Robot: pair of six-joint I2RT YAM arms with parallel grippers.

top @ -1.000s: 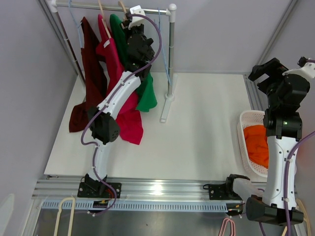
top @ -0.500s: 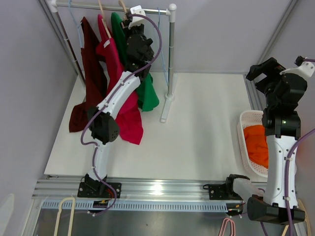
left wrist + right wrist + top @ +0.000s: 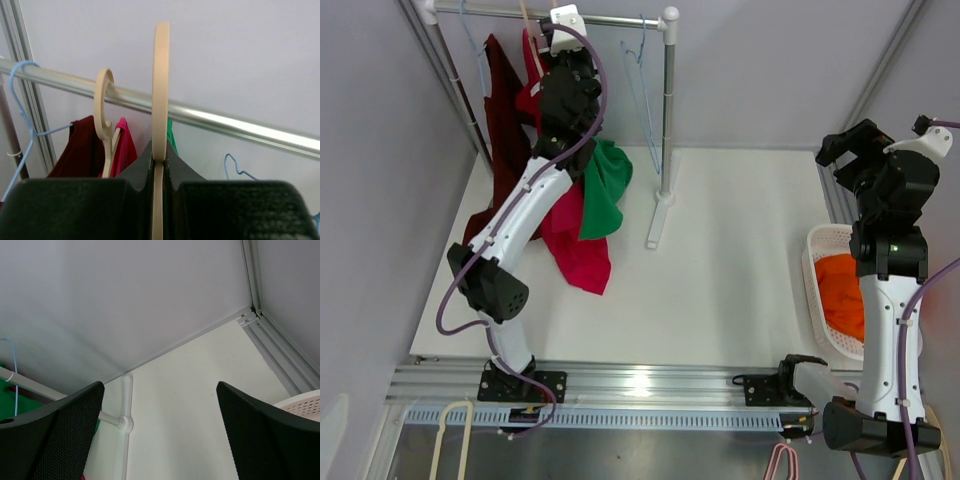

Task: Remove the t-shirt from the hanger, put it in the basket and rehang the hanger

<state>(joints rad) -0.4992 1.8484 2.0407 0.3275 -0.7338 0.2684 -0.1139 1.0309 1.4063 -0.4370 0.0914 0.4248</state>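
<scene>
Left pincer [image 3: 159, 162]: narrow, clamped on the neck of the beige hanger [image 3: 160, 85], just in front of the rail [image 3: 240, 127].
Hook of the beige hanger: seen edge-on, rising above the rail; whether it rests on the rail cannot be told.
Green t-shirt [image 3: 603, 185]: draped below the rail, under the left pincer; its collar is hidden by the left arm.
Right pincer [image 3: 160, 390]: wide, empty, well to the right of the rail.
Red shirt [image 3: 575, 245]: below the rail, partly behind the left arm.

Green t-shirt [image 3: 607, 185], bunched, hanging — beige hanger [image 3: 160, 75], hook upright
</scene>
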